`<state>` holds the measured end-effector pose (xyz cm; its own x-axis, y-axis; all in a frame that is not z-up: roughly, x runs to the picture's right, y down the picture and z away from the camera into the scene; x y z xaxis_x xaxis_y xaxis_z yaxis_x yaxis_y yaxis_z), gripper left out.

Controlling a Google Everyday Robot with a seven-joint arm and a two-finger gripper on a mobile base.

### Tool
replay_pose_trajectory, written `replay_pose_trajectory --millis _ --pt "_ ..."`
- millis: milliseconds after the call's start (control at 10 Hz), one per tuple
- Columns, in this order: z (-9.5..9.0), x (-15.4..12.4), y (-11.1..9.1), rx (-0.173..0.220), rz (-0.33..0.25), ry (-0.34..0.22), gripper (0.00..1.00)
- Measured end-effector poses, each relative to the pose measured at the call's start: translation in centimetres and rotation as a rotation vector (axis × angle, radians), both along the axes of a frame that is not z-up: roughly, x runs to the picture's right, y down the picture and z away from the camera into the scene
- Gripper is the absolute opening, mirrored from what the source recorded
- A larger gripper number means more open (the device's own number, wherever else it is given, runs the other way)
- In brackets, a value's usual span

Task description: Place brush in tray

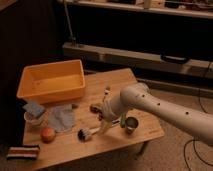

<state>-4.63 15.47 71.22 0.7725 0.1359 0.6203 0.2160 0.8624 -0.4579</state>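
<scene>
Brush (88, 133): laid flat on the counter (117, 80) near its front edge, well apart from the tray. The round dark bristle head is turned to the left. The slim white handle is run to the right, towards the claw.
Claw (106, 120): held well above the handle end of the brush and pointed downward, with its fingers spread wide. Contact with the handle cannot be made out. The brush is seen resting on the counter, not lifted.
Arm (165, 110): a thick white limb is brought in from the right edge of the view and passed over the front right part of the counter. It is bent down at the wrist above the counter's middle.
Tray (50, 93): the yellow-orange bin is set on the back left part of the counter, with its open top turned up.
Metal cup (131, 123): stood upright just to the right of the claw.
Dark-headed utensil (95, 107): laid just behind the claw and partly hidden by it.
Cloth (62, 118): grey-blue and crumpled, spread between the tray and the brush head.
White bowl (33, 119): placed in front of the tray at the counter's left edge. A blue sponge (34, 108) is carried in it.
Orange fruit (48, 134): set near the front edge, to the left of the brush head.
Striped block (22, 151): seen at the lower left, beside the counter's front left corner.
</scene>
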Motion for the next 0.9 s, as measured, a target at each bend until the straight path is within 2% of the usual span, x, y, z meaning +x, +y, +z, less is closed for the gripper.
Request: replay_pose_trajectory --millis 200,500,700,900 --pt "2.0 -1.7 3.6 -0.042 -0.043 0.009 0.8" --pt "4.2 -3.2 6.8 -0.095 -0.091 0.039 0.8" --pt "5.0 -3.4 7.8 -0.116 -0.116 0.074 0.8" --pt "5.8 -3.0 8.4 -0.144 -0.108 0.125 0.8"
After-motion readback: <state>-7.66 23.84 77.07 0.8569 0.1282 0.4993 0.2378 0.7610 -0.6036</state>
